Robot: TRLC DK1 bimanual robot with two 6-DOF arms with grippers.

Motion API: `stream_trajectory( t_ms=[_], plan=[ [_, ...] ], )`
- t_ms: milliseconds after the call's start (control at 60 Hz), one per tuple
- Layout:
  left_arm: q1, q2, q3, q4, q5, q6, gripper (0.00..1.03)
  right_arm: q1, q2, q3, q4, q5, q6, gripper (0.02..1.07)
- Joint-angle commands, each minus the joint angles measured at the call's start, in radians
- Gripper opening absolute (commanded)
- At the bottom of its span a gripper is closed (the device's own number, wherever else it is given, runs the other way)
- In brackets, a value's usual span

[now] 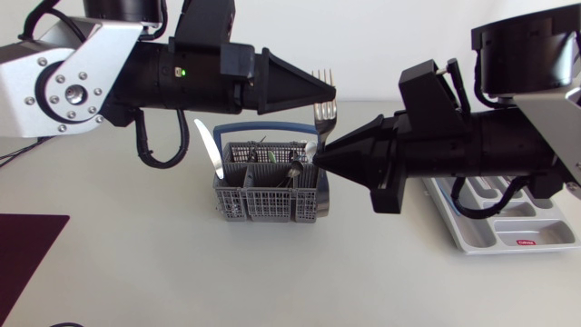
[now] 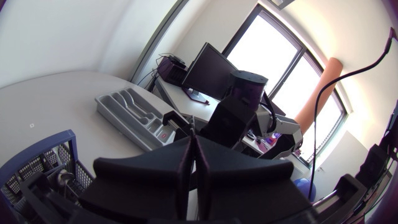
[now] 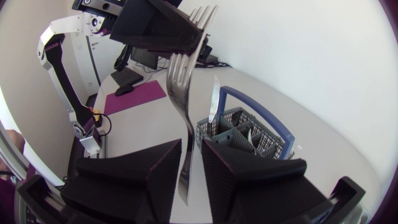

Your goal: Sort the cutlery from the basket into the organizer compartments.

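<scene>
My left gripper [image 1: 332,89] hangs above the grey cutlery basket [image 1: 268,186], shut on a fork whose tines [image 1: 322,74] stick up past its tip. Just below that tip shows the rest of the fork's head [image 1: 324,113]. Its handle [image 3: 185,155] runs down between the fingers of my right gripper [image 3: 191,146], which stand narrowly apart around it, open. In the head view my right gripper [image 1: 320,153] points at the basket's right rim. A knife [image 1: 207,145] stands up from the basket's left side. The grey organizer [image 1: 508,227] lies under my right arm.
A dark purple mat [image 1: 27,259] lies at the table's front left. The basket has a blue handle [image 1: 263,132] and holds several more pieces of cutlery. In the left wrist view the organizer [image 2: 134,112] lies beyond the basket [image 2: 37,171].
</scene>
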Motion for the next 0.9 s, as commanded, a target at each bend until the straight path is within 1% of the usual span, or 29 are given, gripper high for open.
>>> stream_trajectory(
  t_ms=[0, 183, 233, 267, 300, 333, 500, 517, 567, 583, 600, 633, 733, 833, 850, 867, 883],
  plan=[
    [0.011, 0.009, 0.029, 0.021, 0.022, -0.037, 0.03, 0.016, 0.015, -0.004, 0.015, -0.005, 0.031, 0.17],
    [0.011, 0.008, 0.028, 0.041, 0.022, -0.051, 0.04, 0.027, 0.012, -0.007, 0.012, -0.004, 0.031, 0.12],
    [0.017, 0.006, 0.031, 0.048, 0.022, -0.06, 0.2, 0.027, 0.014, -0.009, 0.005, -0.002, 0.031, 0.1],
    [0.02, 0.008, 0.034, 0.048, 0.022, -0.06, 0.25, 0.027, 0.012, -0.01, 0.004, -0.002, 0.031, 0.09],
    [0.021, 0.008, 0.035, 0.048, 0.022, -0.06, 0.26, 0.027, 0.011, -0.013, 0.002, 0.001, 0.034, 0.08],
    [0.023, 0.006, 0.037, 0.049, 0.022, -0.06, 0.3, 0.027, 0.009, -0.015, -0.001, 0.001, 0.036, 0.08],
    [0.034, -0.003, 0.049, 0.052, 0.019, -0.06, 0.6, 0.021, -0.014, -0.028, -0.033, 0.015, 0.029, 0.08],
    [0.04, -0.005, 0.051, 0.052, 0.019, -0.06, 0.65, 0.018, -0.014, -0.028, -0.038, 0.016, 0.029, 0.08],
    [0.057, -0.006, 0.06, 0.052, 0.013, -0.06, 0.72, 0.01, -0.027, -0.036, -0.05, 0.019, 0.022, 0.08],
    [0.071, -0.012, 0.065, 0.051, -0.003, -0.06, 0.78, 0.002, -0.035, -0.041, -0.059, 0.025, 0.014, 0.08],
    [0.078, -0.015, 0.068, 0.051, -0.007, -0.06, 0.8, -0.002, -0.041, -0.042, -0.064, 0.027, 0.013, 0.08],
    [0.095, -0.02, 0.074, 0.051, -0.018, -0.059, 0.83, -0.019, -0.05, -0.047, -0.073, 0.028, 0.008, 0.08],
    [0.141, -0.028, 0.092, 0.04, -0.042, -0.048, 0.84, -0.085, -0.077, -0.055, -0.111, 0.028, -0.012, 0.08],
    [0.176, -0.037, 0.108, -0.045, -0.107, 0.062, 0.84, -0.206, -0.096, -0.056, -0.142, 0.028, -0.047, 0.08],
    [0.181, -0.038, 0.111, -0.066, -0.135, 0.094, 0.83, -0.228, -0.096, -0.055, -0.146, 0.028, -0.053, 0.08],
    [0.181, -0.038, 0.111, -0.066, -0.135, 0.094, 0.83, -0.228, -0.096, -0.055, -0.146, 0.028, -0.053, 0.08],
    [0.184, -0.038, 0.115, -0.114, -0.184, 0.153, 0.83, -0.269, -0.096, -0.056, -0.151, 0.03, -0.067, 0.08]
  ],
)
